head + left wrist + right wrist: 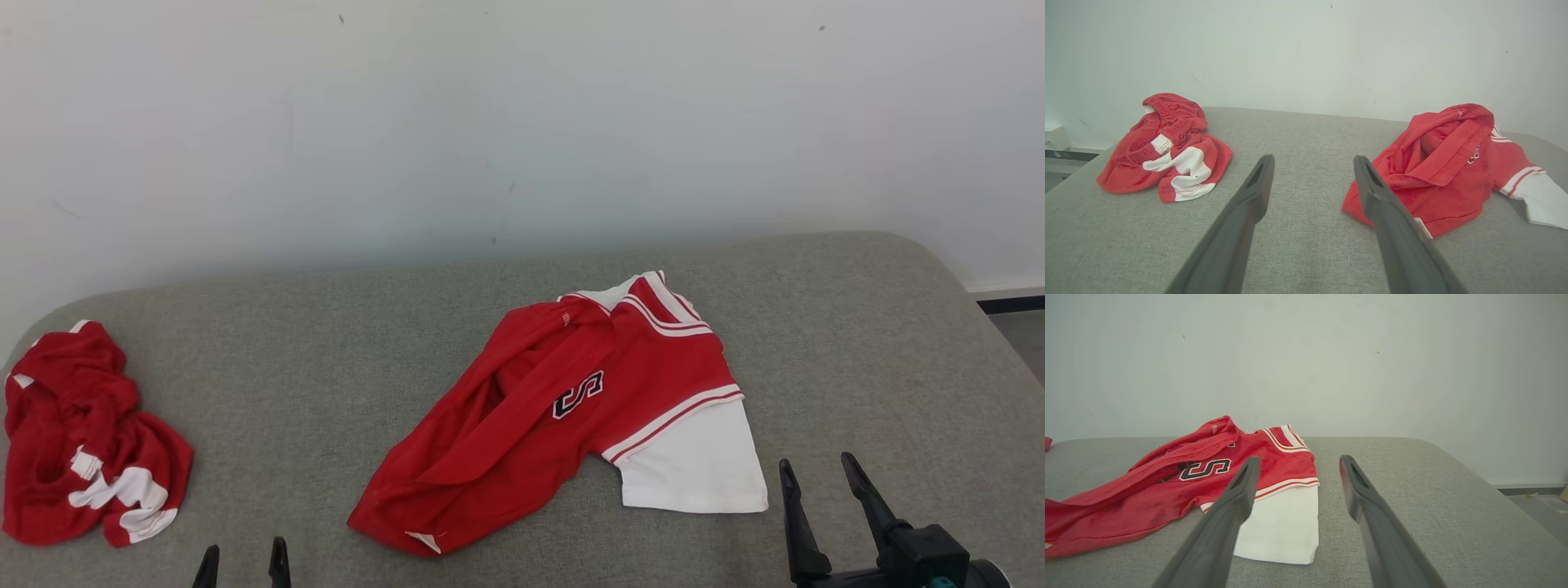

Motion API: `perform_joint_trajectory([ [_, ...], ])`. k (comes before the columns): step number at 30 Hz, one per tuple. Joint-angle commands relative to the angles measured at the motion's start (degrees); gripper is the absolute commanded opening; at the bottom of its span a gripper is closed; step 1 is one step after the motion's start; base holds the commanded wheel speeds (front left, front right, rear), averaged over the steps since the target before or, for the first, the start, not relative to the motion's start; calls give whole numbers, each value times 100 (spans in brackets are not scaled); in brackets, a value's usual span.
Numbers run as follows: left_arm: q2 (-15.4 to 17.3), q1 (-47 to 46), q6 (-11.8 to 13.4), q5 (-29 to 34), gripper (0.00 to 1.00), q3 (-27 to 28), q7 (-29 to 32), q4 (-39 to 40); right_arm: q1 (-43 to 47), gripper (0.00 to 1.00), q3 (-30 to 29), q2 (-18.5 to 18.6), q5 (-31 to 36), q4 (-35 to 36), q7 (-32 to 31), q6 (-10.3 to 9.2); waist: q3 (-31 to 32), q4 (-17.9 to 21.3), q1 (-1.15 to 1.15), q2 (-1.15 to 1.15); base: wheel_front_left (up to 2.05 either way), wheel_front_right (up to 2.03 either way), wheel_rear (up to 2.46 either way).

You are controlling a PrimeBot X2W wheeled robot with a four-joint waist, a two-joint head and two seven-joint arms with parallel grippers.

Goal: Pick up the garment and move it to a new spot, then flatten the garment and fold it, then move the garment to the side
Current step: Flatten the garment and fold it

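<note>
Spreading across the top half of the head view, a pale wall stands behind a grey fabric counter with rounded corners. The jersey, red with white trim, lies rumpled on the counter just below centre. Its body is folded over itself and runs down toward 7 o'clock, and its collar points to 12. A dark letter S shows on the chest, and a white sleeve lies flat at the jersey's 4 o'clock side. A red-and-white bundle of cloth sits crumpled at 8 o'clock near the counter's edge, well apart from the jersey. The right claw is at 4 o'clock, just beside the white sleeve but not touching it, with its two dark fingers spread wide and nothing between them. In its own wrist view the right claw points past the sleeve's edge. The left claw shows only its fingertips at 7 o'clock, likewise spread and empty. In its wrist view the left claw points at bare counter between the bundle and the jersey.
</note>
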State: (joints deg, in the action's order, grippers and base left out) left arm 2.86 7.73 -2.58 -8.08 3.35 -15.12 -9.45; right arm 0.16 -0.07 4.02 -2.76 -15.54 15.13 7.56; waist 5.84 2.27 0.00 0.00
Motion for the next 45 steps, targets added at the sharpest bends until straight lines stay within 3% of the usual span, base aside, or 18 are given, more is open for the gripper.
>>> perform_joint_trajectory([
  [1, 5, 113, -30, 38, 100, -5, -4, 31, -19, 100, 8, -25, -34, -20, 1, -15, -28, -42, 0, 0, 0, 0, 0],
  [26, 4, -79, -124, -105, 100, -290, -4, -124, -317, 100, -159, -19, -203, -292, -190, -15, -159, -194, 0, 0, 0, 0, 0],
  [33, 9, -600, -286, -484, 100, -1223, 83, -1067, -867, 100, -596, -62, -362, -845, -1536, -15, -347, -194, 0, 0, 0, 0, 0],
  [41, 8, -1496, -35, -923, 100, -1776, 230, -2028, -1717, 100, -765, -87, -181, -1963, -2793, -15, -713, -210, 0, 0, 0, 0, 0],
  [45, 8, -1776, 60, -1044, 100, -1876, 207, -2218, -2031, 100, -828, -91, -185, -2302, -2879, -15, -884, -261, 0, 0, 0, 0, 0],
])
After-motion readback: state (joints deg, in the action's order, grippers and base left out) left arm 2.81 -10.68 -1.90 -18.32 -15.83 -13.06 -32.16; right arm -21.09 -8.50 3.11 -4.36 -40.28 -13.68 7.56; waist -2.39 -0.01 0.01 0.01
